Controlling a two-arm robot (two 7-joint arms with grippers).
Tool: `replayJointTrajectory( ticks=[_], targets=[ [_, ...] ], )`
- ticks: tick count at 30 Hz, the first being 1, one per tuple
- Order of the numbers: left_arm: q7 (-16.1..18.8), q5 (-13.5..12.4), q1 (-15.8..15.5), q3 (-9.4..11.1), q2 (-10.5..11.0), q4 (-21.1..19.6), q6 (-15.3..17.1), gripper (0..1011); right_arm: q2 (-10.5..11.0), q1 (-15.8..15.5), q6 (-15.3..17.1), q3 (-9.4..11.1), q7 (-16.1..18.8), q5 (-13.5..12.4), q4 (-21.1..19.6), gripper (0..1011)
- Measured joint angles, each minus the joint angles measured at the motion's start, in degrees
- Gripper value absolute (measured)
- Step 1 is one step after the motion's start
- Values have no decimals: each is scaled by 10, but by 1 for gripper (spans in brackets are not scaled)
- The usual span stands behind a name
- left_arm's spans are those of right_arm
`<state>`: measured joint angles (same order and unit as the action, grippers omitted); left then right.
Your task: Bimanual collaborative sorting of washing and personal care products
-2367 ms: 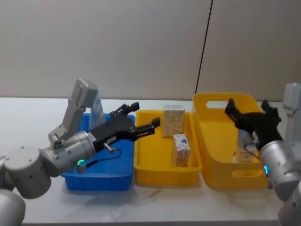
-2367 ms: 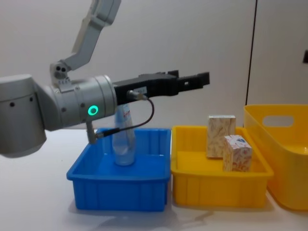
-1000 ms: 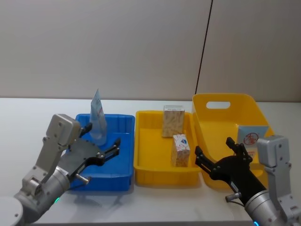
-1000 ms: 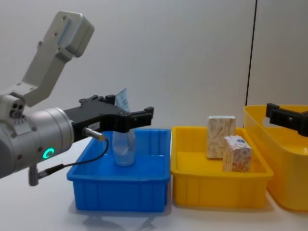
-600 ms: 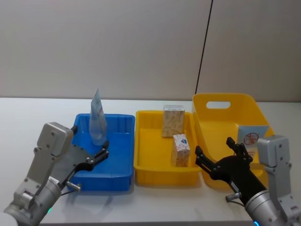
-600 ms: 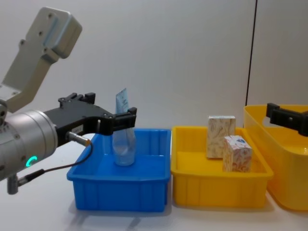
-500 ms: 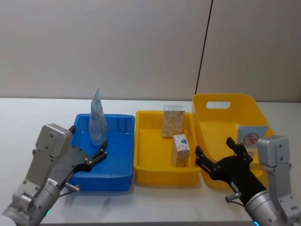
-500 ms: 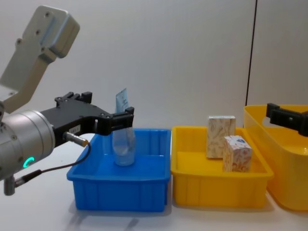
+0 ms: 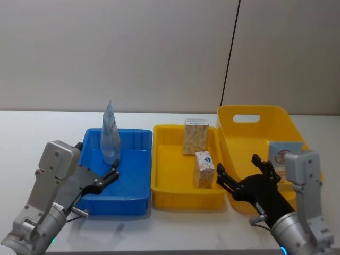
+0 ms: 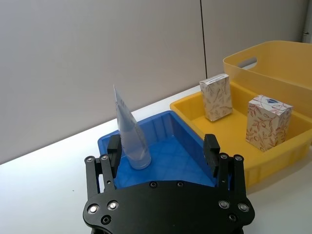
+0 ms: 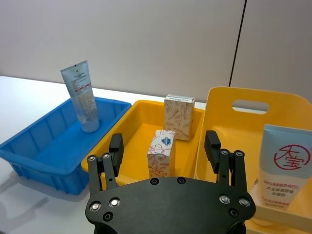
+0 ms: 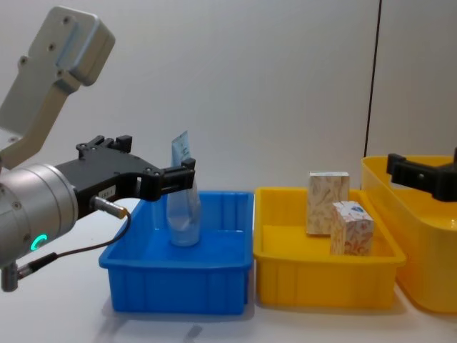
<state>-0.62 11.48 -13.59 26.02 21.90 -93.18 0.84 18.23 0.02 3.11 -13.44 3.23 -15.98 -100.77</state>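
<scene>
The middle bin [image 9: 183,202] sits on the bench [image 9: 32,138], holding the front box [image 9: 204,169] and, behind it, the rear box [image 9: 195,136]. Just left of the middle bin, the left bin [image 9: 111,204] holds the small tube [image 9: 110,139]. Just right, the tall bin [image 9: 249,110] holds the larger tube [image 9: 280,154]. The left claw [image 10: 163,146] hangs forward-left of the middle bin, the right claw [image 11: 164,141] forward-right.

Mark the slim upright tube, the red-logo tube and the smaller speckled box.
slim tube [image 9: 110,139]: head view, middle of its body.
red-logo tube [image 11: 287,159]: right wrist view, on the red circle.
smaller box [image 12: 352,229]: chest view, front face.
</scene>
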Motion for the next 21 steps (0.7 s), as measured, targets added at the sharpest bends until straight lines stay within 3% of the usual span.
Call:
replayJointTrajectory(
  ticks=[8, 21],
  targets=[
    [0, 0, 0, 0, 0, 0, 0, 1001, -27, 27, 27, -14, -20, 12, 20, 1004],
    [0, 0, 0, 0, 0, 0, 0, 1001, -82, 101, 77, -45, -58, 46, 98, 1004]
  ],
)
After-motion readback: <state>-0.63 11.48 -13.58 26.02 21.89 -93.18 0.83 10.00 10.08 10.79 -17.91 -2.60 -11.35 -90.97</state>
